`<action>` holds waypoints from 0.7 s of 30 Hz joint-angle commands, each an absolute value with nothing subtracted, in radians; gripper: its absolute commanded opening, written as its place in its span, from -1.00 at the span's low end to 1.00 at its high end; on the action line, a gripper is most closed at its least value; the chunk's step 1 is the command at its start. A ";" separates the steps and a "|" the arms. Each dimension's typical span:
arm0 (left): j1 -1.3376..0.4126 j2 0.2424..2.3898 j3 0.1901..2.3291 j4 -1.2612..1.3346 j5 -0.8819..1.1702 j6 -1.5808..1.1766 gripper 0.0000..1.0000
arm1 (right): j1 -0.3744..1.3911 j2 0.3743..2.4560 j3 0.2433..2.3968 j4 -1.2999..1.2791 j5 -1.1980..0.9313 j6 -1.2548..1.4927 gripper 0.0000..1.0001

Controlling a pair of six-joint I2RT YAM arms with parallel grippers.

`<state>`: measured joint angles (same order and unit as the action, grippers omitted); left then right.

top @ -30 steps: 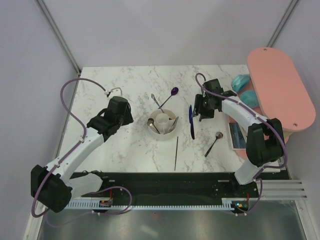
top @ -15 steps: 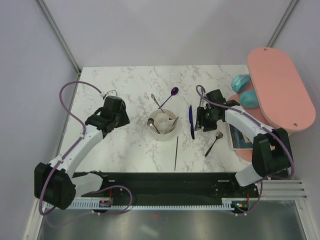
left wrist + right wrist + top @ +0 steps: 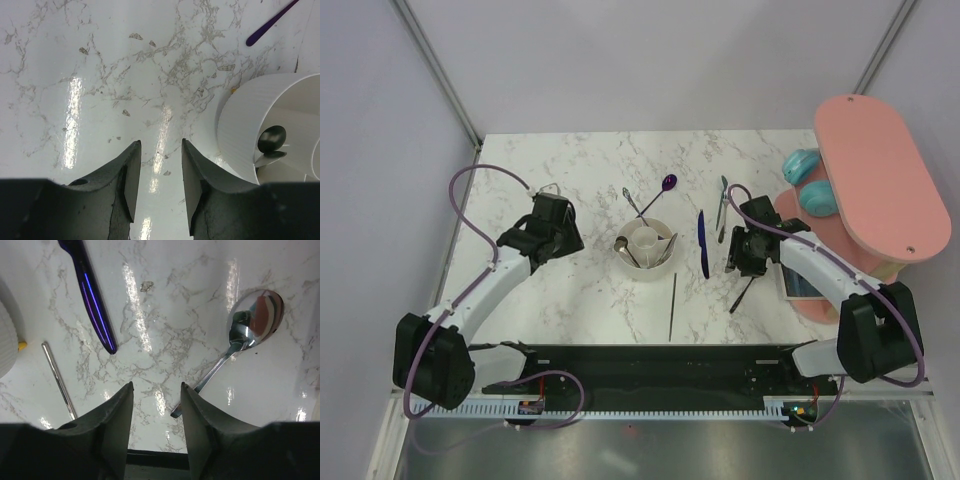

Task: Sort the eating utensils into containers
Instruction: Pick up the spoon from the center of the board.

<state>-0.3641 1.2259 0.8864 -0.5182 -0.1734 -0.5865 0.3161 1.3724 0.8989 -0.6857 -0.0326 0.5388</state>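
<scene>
The white round holder (image 3: 646,262) stands mid-table with a silver spoon (image 3: 623,246) and other utensils in its ring sections. Around it lie a purple spoon (image 3: 661,189), a silver fork (image 3: 632,201), a blue-handled utensil (image 3: 702,243), a silver stick (image 3: 673,305), a silver utensil (image 3: 722,207) and a silver spoon (image 3: 744,292). My right gripper (image 3: 748,252) is open and empty (image 3: 156,390) just above that spoon's handle (image 3: 210,377); the blue utensil (image 3: 90,295) and stick (image 3: 57,380) lie to its left. My left gripper (image 3: 560,228) is open and empty (image 3: 160,150) over bare marble left of the holder (image 3: 250,135).
A large pink oval board (image 3: 880,180) overhangs the table's right side, with two teal objects (image 3: 805,165) by it and a blue-lined tray (image 3: 798,275) beneath. A black strip (image 3: 660,360) runs along the near edge.
My right gripper has moved nearer and to the right, from beside the blue utensil to over the silver spoon, uncovering a silver utensil at the back. My left gripper shifted slightly.
</scene>
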 commanded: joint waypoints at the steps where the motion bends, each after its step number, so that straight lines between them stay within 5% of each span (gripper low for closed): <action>1: -0.357 1.230 0.867 -0.463 -0.167 -0.587 -0.11 | 0.310 1.413 0.902 -0.708 0.066 0.621 -0.07; 21: -0.356 1.193 0.764 -0.399 -0.100 -0.617 -0.14 | 0.225 1.555 0.960 -0.801 0.115 0.712 -0.07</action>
<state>-0.3611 1.2171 0.7818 -0.4431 -0.1181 -0.5892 0.2287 1.5215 0.9081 -0.7856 0.1078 0.6838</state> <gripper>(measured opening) 0.436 0.466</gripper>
